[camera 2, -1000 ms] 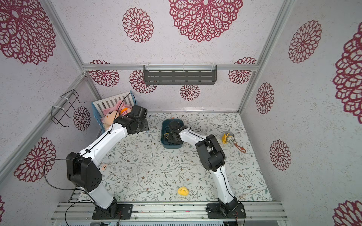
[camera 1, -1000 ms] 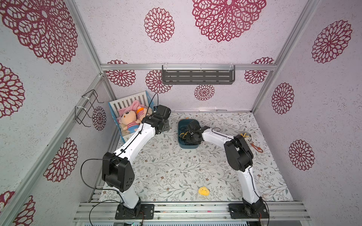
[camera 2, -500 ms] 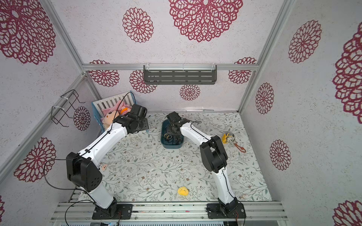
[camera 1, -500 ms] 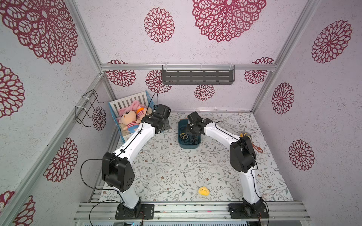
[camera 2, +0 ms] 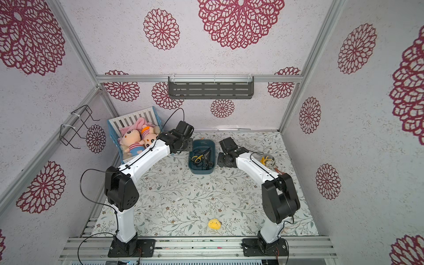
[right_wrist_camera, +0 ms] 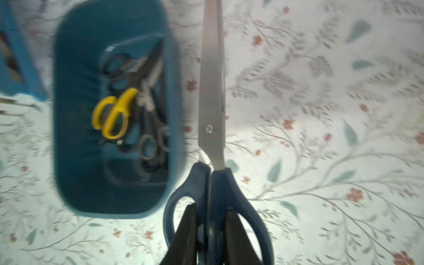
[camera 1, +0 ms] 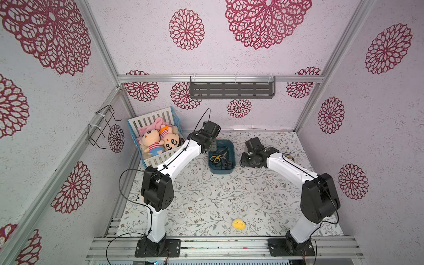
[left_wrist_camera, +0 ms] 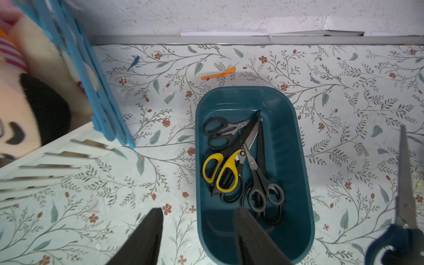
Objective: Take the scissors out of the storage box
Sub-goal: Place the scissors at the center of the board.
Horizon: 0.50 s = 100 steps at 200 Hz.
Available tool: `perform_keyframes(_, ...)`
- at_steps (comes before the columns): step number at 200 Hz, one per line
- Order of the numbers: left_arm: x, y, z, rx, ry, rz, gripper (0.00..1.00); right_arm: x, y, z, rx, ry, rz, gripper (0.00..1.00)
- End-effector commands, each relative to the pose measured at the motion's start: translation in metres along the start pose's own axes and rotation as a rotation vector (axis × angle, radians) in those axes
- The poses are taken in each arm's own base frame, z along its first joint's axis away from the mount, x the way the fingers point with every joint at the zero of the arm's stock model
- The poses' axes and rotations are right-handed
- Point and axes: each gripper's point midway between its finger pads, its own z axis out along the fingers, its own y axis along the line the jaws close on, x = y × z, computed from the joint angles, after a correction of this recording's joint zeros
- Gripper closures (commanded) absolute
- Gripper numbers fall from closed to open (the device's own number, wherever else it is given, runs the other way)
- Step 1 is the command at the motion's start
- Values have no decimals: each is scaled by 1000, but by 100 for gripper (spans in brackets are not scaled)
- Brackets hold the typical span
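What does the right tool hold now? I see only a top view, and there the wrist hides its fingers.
Observer: The right tool is shut on the dark-blue-handled scissors, gripping them at the handle.
Operator: Are they out of the storage box?
Observer: Yes. The blades are closed and hang over the floral cloth, beside the storage box.
Operator: And the left tool?
Observer: The left tool is open and empty, above the box's rim.
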Motion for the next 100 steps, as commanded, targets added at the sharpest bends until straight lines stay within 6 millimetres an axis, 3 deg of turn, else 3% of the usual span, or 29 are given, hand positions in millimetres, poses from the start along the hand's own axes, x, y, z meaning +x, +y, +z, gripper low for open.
perform_keyframes(1, -1, -15, 19, 44, 14, 18, 49, 21, -4, 7, -26, 8, 11, 89)
perform_keyframes(21, 6, -30, 35, 70, 37, 21, 49, 50, -20, 22, -7, 45, 31, 89)
perform_keyframes(47, 17, -46, 53, 87, 66, 45, 50, 73, -31, 37, 11, 91, 9, 89)
perform_keyframes(75, 32, -55, 72, 89, 110, 66, 52, 89, -43, 45, 52, 132, -18, 86)
perform_keyframes(100, 43, -55, 85, 81, 137, 66, 53, 96, -49, 42, 74, 148, -31, 77)
